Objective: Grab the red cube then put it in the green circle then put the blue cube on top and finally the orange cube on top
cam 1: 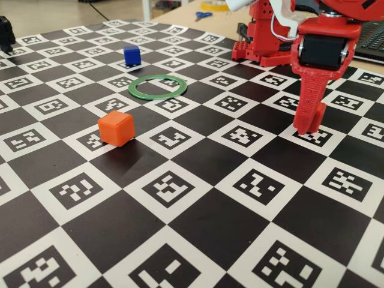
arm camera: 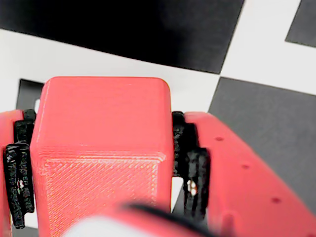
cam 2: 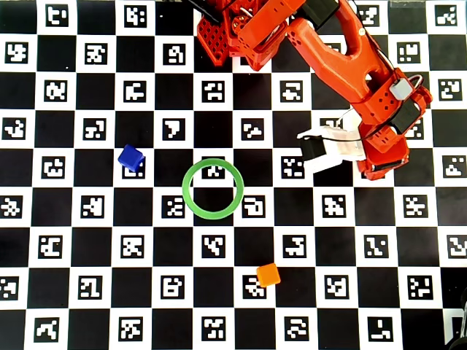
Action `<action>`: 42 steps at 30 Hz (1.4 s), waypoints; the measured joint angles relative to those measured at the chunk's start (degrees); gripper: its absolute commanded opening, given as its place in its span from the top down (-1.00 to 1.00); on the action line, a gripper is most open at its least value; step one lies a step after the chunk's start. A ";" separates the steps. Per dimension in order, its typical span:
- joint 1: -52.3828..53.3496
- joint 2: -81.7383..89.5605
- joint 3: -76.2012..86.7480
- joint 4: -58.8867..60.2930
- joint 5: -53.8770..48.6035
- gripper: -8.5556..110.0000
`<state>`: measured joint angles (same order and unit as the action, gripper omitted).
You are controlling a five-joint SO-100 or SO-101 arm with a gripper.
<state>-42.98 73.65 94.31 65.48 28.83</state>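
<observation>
Fingers: we see them clamped on the red cube, centre of wrist view.
Ring: green circle empty, centre of overhead view.
Others: blue cube centre left, orange cube lower centre.

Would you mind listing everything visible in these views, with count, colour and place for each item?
red cube: one, red, clamped between the gripper's fingers in the wrist view; hidden in the other views.
blue cube: one, dark blue, on the board left of the ring in the overhead view.
orange cube: one, orange, below and right of the ring in the overhead view.
green circle: one, green, flat near the board's middle, nothing inside it.
checkerboard mat: one, black and white with markers, covering the table.
scissors: one pair, blue handles, on the table beyond the mat.
gripper: one, red, right of the ring in the overhead view.
</observation>
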 measured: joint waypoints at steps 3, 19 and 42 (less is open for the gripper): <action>1.85 0.00 -3.52 4.75 -1.05 0.80; 15.21 13.89 -6.86 20.21 -15.91 0.81; 41.22 29.36 -7.03 33.75 -45.97 0.82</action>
<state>-1.76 103.01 87.28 99.23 -17.14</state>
